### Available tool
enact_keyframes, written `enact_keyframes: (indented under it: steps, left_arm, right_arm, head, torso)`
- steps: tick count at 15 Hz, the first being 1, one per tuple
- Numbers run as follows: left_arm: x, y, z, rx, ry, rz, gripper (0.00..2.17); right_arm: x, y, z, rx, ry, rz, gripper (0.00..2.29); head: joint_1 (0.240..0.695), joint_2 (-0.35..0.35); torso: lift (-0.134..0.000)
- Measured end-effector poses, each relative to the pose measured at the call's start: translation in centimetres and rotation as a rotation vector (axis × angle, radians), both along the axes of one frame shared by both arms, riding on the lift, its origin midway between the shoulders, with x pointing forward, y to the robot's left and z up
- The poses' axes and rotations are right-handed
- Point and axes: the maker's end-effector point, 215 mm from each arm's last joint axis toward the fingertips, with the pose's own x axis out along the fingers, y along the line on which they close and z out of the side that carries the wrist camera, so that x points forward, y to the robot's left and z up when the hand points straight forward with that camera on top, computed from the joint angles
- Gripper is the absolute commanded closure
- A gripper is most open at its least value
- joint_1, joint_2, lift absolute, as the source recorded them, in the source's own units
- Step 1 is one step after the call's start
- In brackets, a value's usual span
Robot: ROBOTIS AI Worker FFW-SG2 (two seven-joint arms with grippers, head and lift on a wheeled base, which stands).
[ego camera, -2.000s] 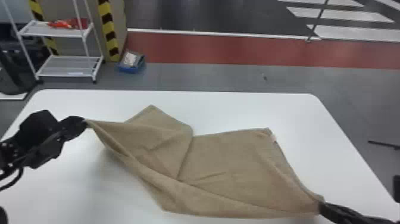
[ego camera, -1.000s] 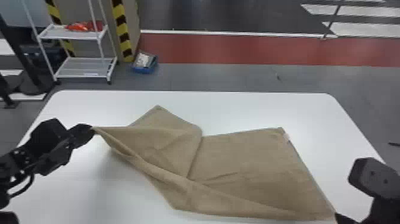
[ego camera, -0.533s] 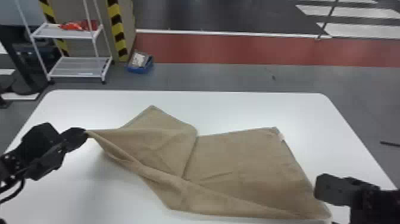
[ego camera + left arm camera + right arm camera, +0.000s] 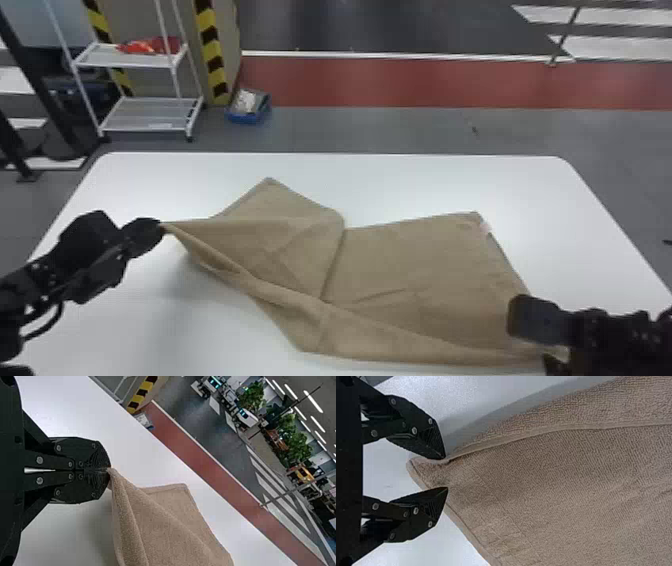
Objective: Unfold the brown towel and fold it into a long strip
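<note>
The brown towel (image 4: 400, 280) lies partly opened on the table, its left part folded over and a long ridge running to the near right corner. My left gripper (image 4: 161, 228) holds its left corner raised above the table; in the left wrist view the gripper (image 4: 108, 470) is shut on the tip of the towel (image 4: 158, 522). At the near right corner is my right gripper (image 4: 530, 345). In the right wrist view that gripper (image 4: 446, 473) stands open, with the corner of the towel (image 4: 542, 483) between and just beneath its fingers.
The white table (image 4: 425, 185) has bare surface behind the towel and at its near left. On the floor beyond stand a white wire shelf (image 4: 150, 112) and a blue bin (image 4: 248, 106).
The right gripper has let go of the near right corner, lifted off and come back over it from the right. The left one still holds its corner, and the head view has shifted slightly.
</note>
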Motion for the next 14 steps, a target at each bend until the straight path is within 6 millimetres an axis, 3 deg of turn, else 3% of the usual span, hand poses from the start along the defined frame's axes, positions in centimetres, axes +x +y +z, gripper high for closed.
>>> enact_keyframes:
  steps: [1, 3, 9, 10, 12, 14]
  left_arm:
    - [0.0, 0.1, 0.0, 0.000, -0.001, 0.001, 2.15]
    - [0.1, 0.3, 0.1, 0.000, -0.004, 0.004, 2.15]
    - [0.1, 0.8, 0.7, -0.002, -0.012, 0.009, 2.15]
    - [0.1, 0.8, 1.3, -0.001, -0.021, 0.006, 2.15]
    - [0.4, 1.1, 3.5, -0.002, -0.054, 0.010, 2.15]
    - [0.9, 2.2, 7.3, -0.014, -0.096, 0.053, 2.15]
  right_arm:
    - [0.2, -0.1, 0.1, 0.000, -0.003, 0.001, 2.03]
    - [0.4, -0.6, 0.5, -0.001, -0.010, -0.007, 2.17]
    - [1.7, -1.9, 3.0, 0.100, -0.077, -0.100, 2.26]
    - [2.6, -2.0, 4.5, 0.155, -0.114, -0.122, 2.26]
    - [5.3, -2.4, 9.6, 0.294, -0.235, -0.186, 2.26]
    - [8.3, -3.1, 16.3, 0.432, -0.381, -0.247, 2.26]
  head:
    - [0.695, -0.032]
    - [0.695, -0.032]
    - [0.695, -0.046]
    - [0.695, -0.045]
    - [0.695, -0.046]
    - [0.695, -0.040]
  torso:
    - [-0.114]
    - [-0.114]
    - [-0.114]
    - [-0.114]
    - [-0.114]
    - [-0.114]
